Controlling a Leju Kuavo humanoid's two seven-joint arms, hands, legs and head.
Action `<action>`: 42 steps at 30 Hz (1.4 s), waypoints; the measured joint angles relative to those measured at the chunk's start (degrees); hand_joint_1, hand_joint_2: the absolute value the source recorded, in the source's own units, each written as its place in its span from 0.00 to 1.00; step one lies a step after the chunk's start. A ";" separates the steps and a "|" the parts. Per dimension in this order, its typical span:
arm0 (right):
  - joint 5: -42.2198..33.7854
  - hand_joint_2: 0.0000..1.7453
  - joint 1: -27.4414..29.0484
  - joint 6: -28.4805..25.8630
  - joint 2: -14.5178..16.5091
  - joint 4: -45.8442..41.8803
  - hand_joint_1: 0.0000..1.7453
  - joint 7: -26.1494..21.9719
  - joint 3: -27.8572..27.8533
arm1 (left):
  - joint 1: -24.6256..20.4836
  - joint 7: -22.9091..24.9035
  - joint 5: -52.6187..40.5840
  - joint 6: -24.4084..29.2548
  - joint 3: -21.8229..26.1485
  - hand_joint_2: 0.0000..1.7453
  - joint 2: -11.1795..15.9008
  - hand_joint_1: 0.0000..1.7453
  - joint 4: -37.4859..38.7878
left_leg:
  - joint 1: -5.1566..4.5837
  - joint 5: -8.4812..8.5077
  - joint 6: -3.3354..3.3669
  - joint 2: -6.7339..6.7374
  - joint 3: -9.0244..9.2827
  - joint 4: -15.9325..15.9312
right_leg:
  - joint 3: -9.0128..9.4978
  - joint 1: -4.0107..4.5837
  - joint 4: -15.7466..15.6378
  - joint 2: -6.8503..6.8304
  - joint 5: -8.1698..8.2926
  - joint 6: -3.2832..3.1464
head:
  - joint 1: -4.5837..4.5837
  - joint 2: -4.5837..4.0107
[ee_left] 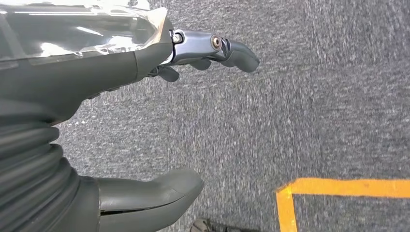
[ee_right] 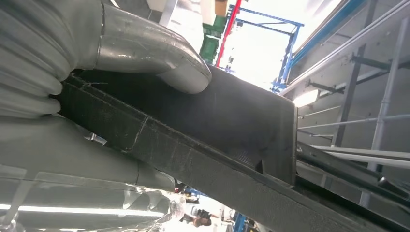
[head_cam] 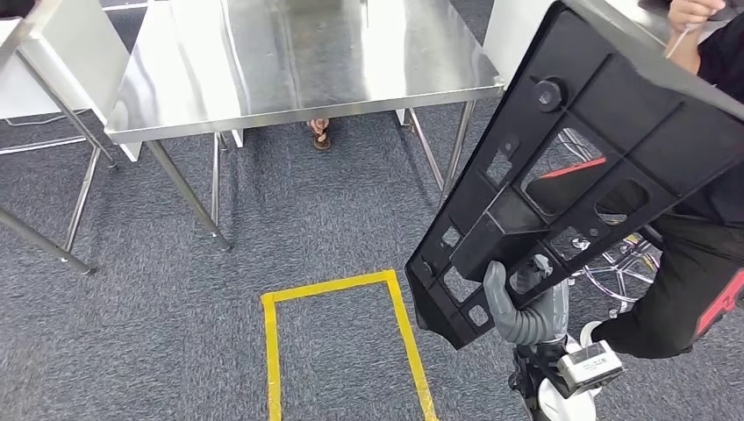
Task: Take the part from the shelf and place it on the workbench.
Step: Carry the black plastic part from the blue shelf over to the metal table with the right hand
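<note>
The part (head_cam: 570, 167) is a large flat black plastic panel with ribs and several cut-outs. It is held up tilted at the right of the head view, above the carpet. My right hand (head_cam: 525, 303) grips its lower edge, thumb pressed on the near face. In the right wrist view the grey thumb (ee_right: 159, 58) lies over the black panel (ee_right: 232, 130). The steel workbench (head_cam: 298, 61) stands ahead, its top bare. My left hand (ee_left: 145, 121) hangs over the carpet with fingers (ee_left: 217, 48) and thumb apart, holding nothing.
A yellow tape rectangle (head_cam: 338, 289) marks the carpet in front of me. A person in black (head_cam: 702, 263) sits at the right, close behind the panel. A foot in a sandal (head_cam: 321, 133) shows under the workbench. Another metal table's legs (head_cam: 44, 241) stand at the left.
</note>
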 joint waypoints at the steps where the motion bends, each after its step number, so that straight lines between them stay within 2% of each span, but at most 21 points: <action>1: -0.01 1.00 0.00 -0.02 0.01 0.00 1.00 0.01 -0.03 | 0.01 -0.03 -0.01 -0.03 0.00 1.00 0.02 0.00 0.00 | 0.05 0.02 0.29 0.08 0.01 -0.02 | 0.00 0.01 0.00 0.03 0.05 -0.07 | -0.02 0.00; 6: 0.68 1.00 -0.04 -0.08 0.33 -0.02 1.00 0.89 -0.51 | -0.02 -0.45 -0.10 -1.20 -0.03 1.00 -0.03 0.00 0.00 | 0.35 0.22 -0.08 0.23 0.23 -0.42 | -0.03 0.41 0.03 0.09 0.02 -0.43 | -0.05 0.00; 10: 1.49 1.00 -0.15 -0.07 0.73 -0.05 1.00 1.59 -1.21 | -0.03 -0.38 -0.21 -1.89 -0.04 1.00 -0.02 0.00 0.00 | 0.50 0.20 -1.25 0.23 0.30 -0.59 | -0.07 0.58 0.06 0.09 -0.05 -0.71 | -0.05 0.00; 12: 1.67 1.00 -0.26 -0.07 0.86 -0.05 1.00 1.79 -1.54 | -0.04 -0.29 -0.37 -1.92 -0.04 1.00 -0.03 0.00 0.00 | 0.51 0.19 -1.40 0.23 0.30 -0.60 | -0.09 0.61 0.07 0.09 -0.05 -0.71 | -0.05 0.00; 26: 3.54 1.00 0.16 -0.19 2.09 -0.05 1.00 2.13 -2.78 | -0.04 0.47 -1.45 -1.51 -0.96 1.00 -0.48 0.00 0.00 | -0.05 0.18 -1.42 0.23 0.28 -0.57 | -0.17 0.40 0.05 0.09 -0.06 -0.70 | -0.03 0.00; 39: 3.87 1.00 0.46 -0.25 2.28 -1.16 1.00 2.05 -2.81 | -0.03 1.14 -1.69 -1.01 -1.40 1.00 -0.57 0.00 0.00 | -0.09 0.17 -1.41 0.23 0.27 -0.56 | -0.17 0.34 0.04 0.09 -0.05 -0.69 | -0.03 0.00; 42: 4.06 1.00 0.45 -0.21 2.32 -1.16 1.00 2.31 -2.81 | -0.03 1.28 -1.77 -1.08 -1.42 1.00 -0.42 0.00 0.00 | -0.12 -0.06 -0.96 0.24 0.13 -0.22 | -0.04 -0.10 -0.07 0.09 -0.01 -0.61 | -0.04 0.00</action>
